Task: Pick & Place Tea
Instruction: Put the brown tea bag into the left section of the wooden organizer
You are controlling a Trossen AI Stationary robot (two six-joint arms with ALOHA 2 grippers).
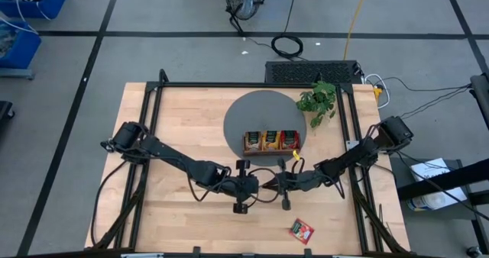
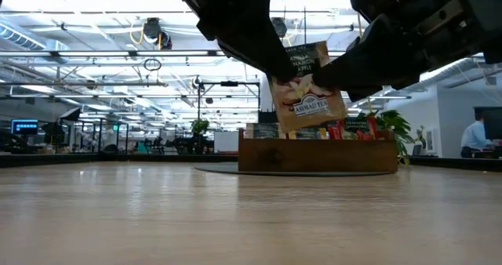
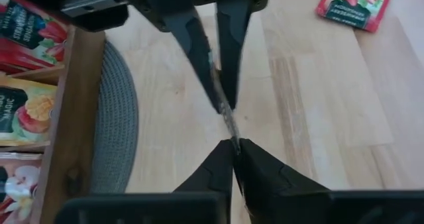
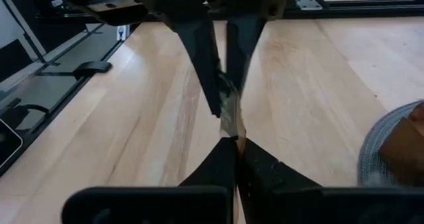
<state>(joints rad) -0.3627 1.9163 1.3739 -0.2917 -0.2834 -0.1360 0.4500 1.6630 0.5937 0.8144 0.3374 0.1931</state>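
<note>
Fingers (image 3: 228, 95) of both grippers pinched on one beige sachet (image 2: 307, 85), held aloft at centre counter (image 1: 183, 128), six o'clock of the wooden tray (image 1: 271, 141); we should loosen one side before carrying it trayward.

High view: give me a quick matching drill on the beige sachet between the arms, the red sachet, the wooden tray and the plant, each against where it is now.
Things:
1. pale beige tea sachet
2. red flat tea sachet
3. brown three-compartment wooden tray
4. small green leafy plant

Places:
A. on the round grey mat
B. lying alone on the table's near edge
C. beside the mat, at the table's far side
D. held in the air by both grippers

Pairs: 1-D, 2-B, 3-A, 4-C
</note>
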